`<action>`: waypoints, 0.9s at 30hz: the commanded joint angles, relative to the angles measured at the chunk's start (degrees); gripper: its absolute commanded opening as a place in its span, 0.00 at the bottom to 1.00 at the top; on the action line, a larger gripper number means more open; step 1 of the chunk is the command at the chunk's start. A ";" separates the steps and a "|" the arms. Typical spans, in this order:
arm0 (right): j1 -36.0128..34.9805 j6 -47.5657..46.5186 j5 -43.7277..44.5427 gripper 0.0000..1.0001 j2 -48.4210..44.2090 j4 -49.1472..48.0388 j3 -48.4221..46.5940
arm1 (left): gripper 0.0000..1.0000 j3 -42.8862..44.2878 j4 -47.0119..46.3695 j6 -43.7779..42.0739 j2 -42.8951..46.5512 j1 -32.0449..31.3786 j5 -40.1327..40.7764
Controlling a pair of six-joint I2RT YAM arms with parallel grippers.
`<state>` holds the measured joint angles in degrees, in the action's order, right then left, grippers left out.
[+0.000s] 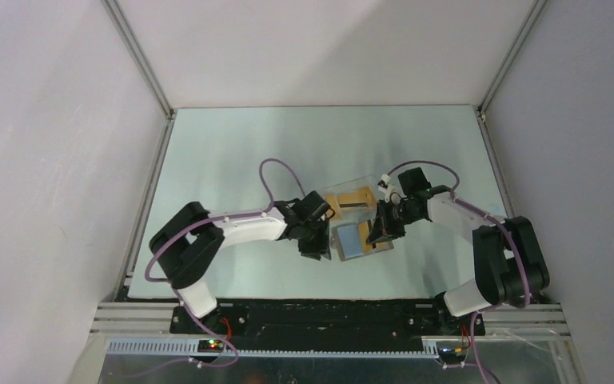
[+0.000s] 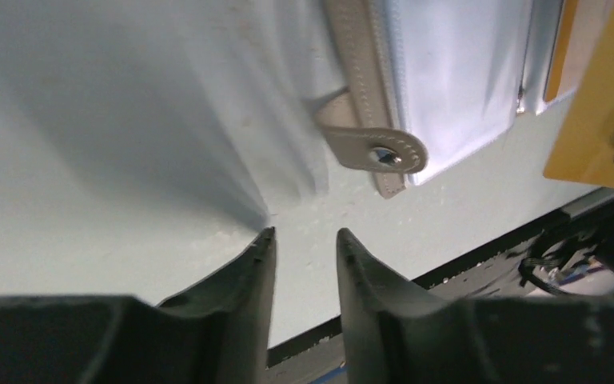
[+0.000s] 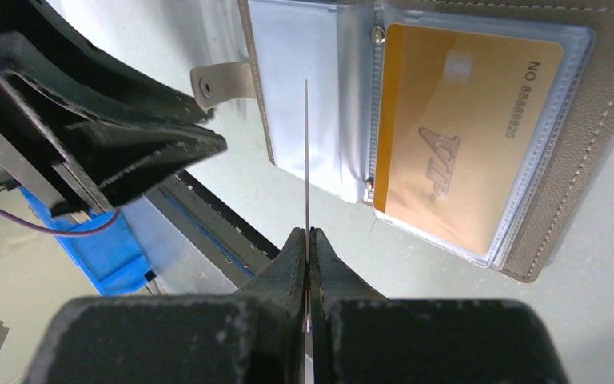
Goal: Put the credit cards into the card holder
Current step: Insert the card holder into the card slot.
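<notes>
The grey-taupe card holder (image 1: 352, 242) lies open on the table between my two grippers. In the right wrist view one gold credit card (image 3: 456, 136) sits in a clear pocket of the card holder (image 3: 600, 160). My right gripper (image 3: 308, 230) is shut on another credit card (image 3: 306, 152), seen edge-on, upright over the holder's empty left pocket. That card (image 2: 600, 112) shows orange at the right of the left wrist view. My left gripper (image 2: 304, 234) is open with nothing between its fingers, just off the holder's snap strap (image 2: 376, 148).
A clear plastic box (image 1: 350, 198) with more orange cards stands just behind the holder. The black front rail (image 1: 328, 312) runs along the table's near edge, close to both grippers. White enclosure walls bound the table on three sides.
</notes>
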<state>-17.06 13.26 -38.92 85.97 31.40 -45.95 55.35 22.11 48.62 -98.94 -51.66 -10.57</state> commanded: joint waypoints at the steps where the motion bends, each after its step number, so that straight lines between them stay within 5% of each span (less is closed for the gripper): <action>1: 0.99 0.49 1.12 0.00 -3.39 0.54 -0.17 | 0.43 0.14 2.58 -2.11 7.66 3.57 5.82; 12: 2.65 3.98 4.80 0.00 1.25 -3.72 -4.57 | 0.27 8.93 2.71 -2.72 5.69 4.72 10.31; 27: 0.23 7.44 5.73 0.00 15.19 -8.41 -17.49 | 0.26 17.08 3.53 -3.67 -6.38 7.85 13.99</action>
<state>-15.35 19.68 -33.43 98.54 26.00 -58.26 69.93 25.50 46.02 -104.51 -46.13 0.30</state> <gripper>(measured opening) 0.010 0.262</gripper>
